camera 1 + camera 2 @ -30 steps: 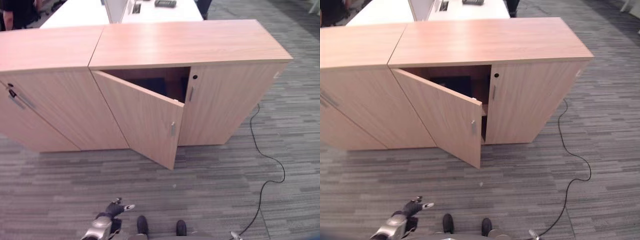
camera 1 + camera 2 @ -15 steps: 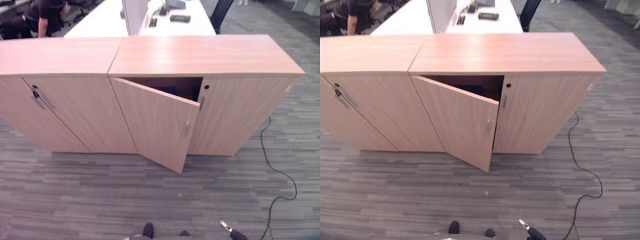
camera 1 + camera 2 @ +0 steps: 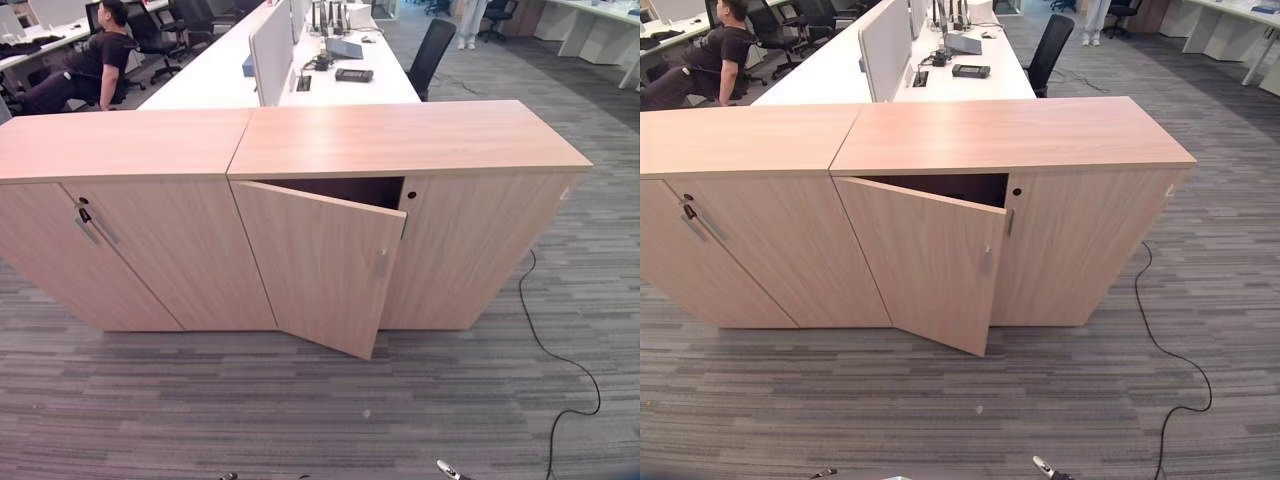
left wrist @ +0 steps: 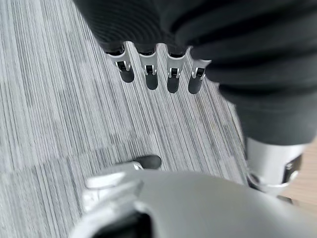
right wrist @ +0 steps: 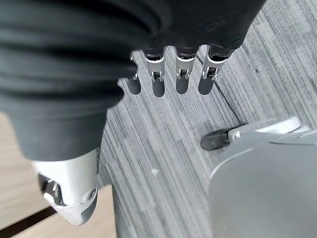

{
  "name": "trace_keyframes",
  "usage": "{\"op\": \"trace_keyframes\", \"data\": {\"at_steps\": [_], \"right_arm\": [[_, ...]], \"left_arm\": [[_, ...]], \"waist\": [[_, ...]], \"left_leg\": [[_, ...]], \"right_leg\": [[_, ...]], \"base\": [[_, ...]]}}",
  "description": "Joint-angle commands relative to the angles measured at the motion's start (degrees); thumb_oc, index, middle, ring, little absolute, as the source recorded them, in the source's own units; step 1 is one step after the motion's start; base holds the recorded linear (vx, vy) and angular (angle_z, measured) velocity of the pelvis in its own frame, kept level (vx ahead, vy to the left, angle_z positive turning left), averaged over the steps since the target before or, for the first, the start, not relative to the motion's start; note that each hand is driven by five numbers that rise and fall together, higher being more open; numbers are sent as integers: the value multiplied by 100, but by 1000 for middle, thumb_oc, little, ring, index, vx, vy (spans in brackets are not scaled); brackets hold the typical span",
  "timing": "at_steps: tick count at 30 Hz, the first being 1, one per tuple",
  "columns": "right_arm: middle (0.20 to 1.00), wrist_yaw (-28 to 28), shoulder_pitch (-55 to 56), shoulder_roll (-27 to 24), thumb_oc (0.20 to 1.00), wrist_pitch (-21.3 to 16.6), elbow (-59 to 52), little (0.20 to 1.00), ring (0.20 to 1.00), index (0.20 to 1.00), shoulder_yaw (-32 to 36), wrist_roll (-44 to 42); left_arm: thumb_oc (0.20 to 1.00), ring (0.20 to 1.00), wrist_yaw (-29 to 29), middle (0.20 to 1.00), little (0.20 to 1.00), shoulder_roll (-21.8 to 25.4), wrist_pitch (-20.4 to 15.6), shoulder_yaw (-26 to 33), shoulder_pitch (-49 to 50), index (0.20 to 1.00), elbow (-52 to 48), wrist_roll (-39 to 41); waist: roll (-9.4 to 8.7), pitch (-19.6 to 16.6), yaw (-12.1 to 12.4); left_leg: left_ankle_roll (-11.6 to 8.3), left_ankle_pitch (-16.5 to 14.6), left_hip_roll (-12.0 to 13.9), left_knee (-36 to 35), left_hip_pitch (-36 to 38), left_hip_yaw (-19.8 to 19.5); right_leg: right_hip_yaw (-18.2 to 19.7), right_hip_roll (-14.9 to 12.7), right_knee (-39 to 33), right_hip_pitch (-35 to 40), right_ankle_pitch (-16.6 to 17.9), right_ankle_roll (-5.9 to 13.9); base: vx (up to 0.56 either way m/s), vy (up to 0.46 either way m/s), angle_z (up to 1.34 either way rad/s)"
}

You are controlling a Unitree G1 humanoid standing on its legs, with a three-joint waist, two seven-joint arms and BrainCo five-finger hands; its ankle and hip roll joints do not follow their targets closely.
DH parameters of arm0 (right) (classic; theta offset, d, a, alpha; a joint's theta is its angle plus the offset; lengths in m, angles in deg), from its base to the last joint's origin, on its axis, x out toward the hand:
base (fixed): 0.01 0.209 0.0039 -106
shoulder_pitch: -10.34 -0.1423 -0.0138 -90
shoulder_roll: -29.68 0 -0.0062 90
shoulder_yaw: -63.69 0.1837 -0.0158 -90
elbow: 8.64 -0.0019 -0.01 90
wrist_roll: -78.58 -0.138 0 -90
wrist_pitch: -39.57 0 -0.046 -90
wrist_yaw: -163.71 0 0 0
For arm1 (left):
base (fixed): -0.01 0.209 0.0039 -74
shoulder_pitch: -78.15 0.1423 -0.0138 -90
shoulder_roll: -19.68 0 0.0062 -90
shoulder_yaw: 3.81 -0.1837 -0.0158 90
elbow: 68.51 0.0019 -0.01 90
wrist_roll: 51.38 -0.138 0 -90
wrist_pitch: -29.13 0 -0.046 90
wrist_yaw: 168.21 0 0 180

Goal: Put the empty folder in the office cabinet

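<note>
No readable text, labels, numbers or signs anywhere: none on the cabinet (image 3: 420, 240), its open door (image 3: 325, 265), or the desks (image 3: 300, 75) behind.

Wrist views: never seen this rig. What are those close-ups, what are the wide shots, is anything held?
It is a two-armed humanoid. The wide shots come from its head camera, looking down at a wooden office cabinet with one door partly open. Behind it are white desks and a seated person. Each close-up comes from a camera on one wrist, looking along that hand at grey carpet. The left robot hand and the right robot hand have relaxed fingers and hold nothing. I see no folder.
</note>
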Motion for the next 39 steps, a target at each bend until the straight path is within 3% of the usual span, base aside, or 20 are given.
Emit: {"op": "trace_keyframes", "data": {"at_steps": [1, 7, 15, 39], "right_arm": [[1000, 166, -85, 137, 1000, 27, 61, 1000, 1000, 1000, -144, 612], [1000, 277, -124, 142, 1000, 144, 22, 1000, 1000, 1000, -544, 1288], [1000, 297, -125, 103, 1000, 158, 105, 1000, 1000, 1000, -505, 1436], [1000, 312, -199, -30, 1000, 203, 116, 1000, 1000, 1000, -570, 1757]], "left_arm": [[1000, 1000, 342, 1000, 1000, -104, -118, -104, -312, 1000, 296, 22], [1000, 1000, 515, 1000, 1000, -74, -59, -244, -320, 1000, 322, -225], [1000, 1000, 538, 1000, 1000, -117, -25, -14, -262, 1000, 485, -50], [1000, 1000, 624, 1000, 1000, -142, 1, -142, -274, 1000, 499, -133]], "waist": [[-159, -184, 39], [-172, -247, 72], [-172, -311, 101], [-167, -424, 83]], "left_leg": [[109, -486, -383, 15, -17, -163], [138, -518, -390, 15, 14, -120], [161, -556, -403, 15, 63, -138], [181, -635, -403, 15, 145, -162]], "right_leg": [[153, 123, 119, -326, -140, 406], [218, 120, 102, -292, -112, 420], [232, 114, 74, -237, -118, 429], [300, 115, 42, -174, -110, 432]], "base": [[4, 19, -8], [1, 4, -5], [1, 4, 0], [0, 0, 0]]}}
